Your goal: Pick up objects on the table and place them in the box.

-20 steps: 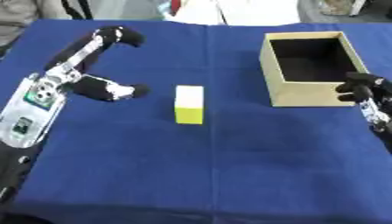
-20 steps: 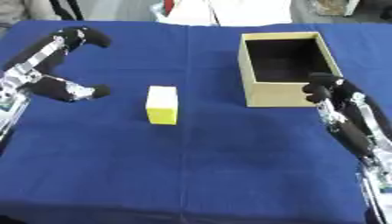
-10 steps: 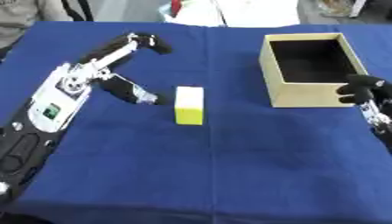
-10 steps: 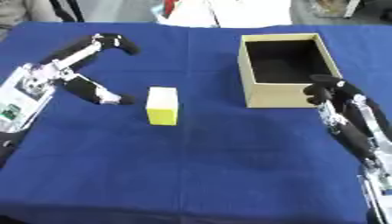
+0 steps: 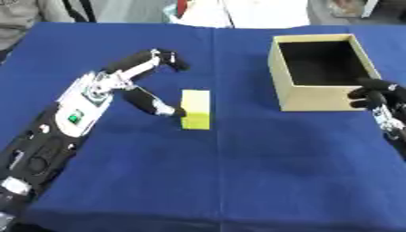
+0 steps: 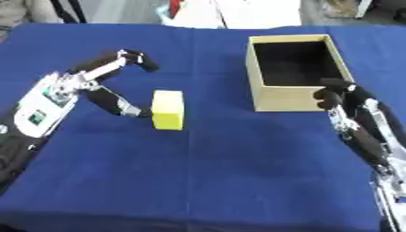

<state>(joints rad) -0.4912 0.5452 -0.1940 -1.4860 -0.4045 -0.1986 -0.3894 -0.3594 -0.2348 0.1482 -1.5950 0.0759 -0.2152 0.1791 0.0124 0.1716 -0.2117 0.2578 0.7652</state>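
A yellow block [image 5: 196, 109] lies on the blue table [image 5: 238, 172], left of centre. My left hand [image 5: 119, 84] reaches in from the left and is open. Its thumb tip touches the block's left side, and its fingers arch above and behind the block, apart from it. An open tan cardboard box [image 5: 320, 71] stands at the right rear, with nothing visible inside. My right hand [image 6: 342, 97] rests at the box's near right corner with its fingers curled, holding nothing.
The blue cloth covers the whole table. Beyond the far edge are white objects [image 5: 246, 11] and part of a person's clothing [image 5: 24, 13]. Bare cloth spreads across the front half of the table.
My left hand has moved right toward the yellow block, and its thumb now reaches the block's left side. The block, the box and my right hand have stayed put.
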